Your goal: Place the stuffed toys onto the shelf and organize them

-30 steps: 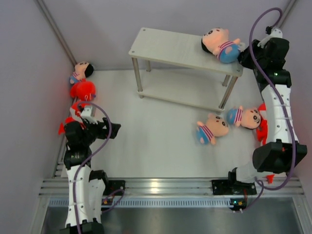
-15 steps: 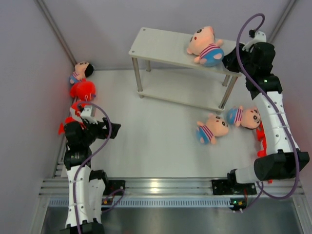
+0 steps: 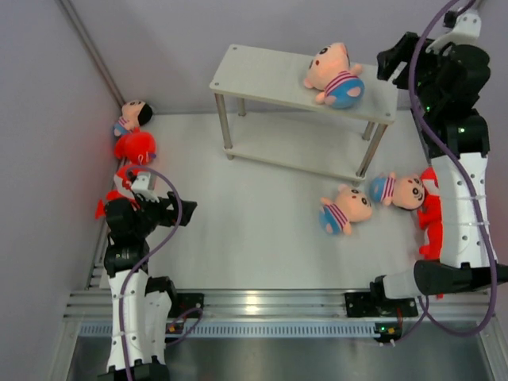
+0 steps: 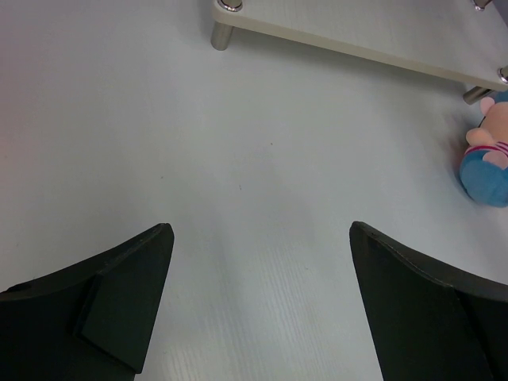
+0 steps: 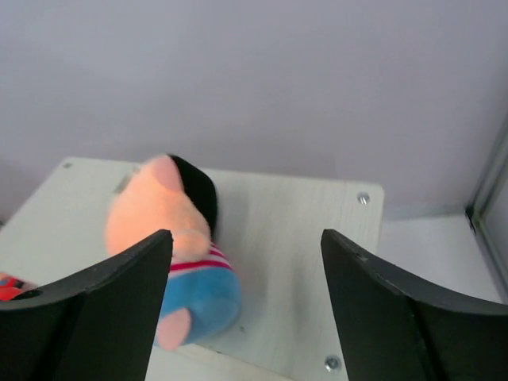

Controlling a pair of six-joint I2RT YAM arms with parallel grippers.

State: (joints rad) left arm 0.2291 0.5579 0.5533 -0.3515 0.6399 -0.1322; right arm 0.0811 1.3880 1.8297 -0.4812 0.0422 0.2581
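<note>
The right gripper (image 3: 394, 59) has let go: its jaws now stand apart and empty, pulled back up and to the right of the doll (image 3: 335, 75). 1 second ago it held that doll at the right end of the shelf (image 3: 262, 71). The doll now lies on its side further left on the top board, untouched. In the right wrist view the doll (image 5: 171, 238) lies just past the left finger. The left gripper (image 4: 262, 294) stays wide open over the bare table (image 3: 238, 238), unmoved. A second doll (image 3: 346, 210) and a third doll (image 3: 401, 190) remain on the table.
</note>
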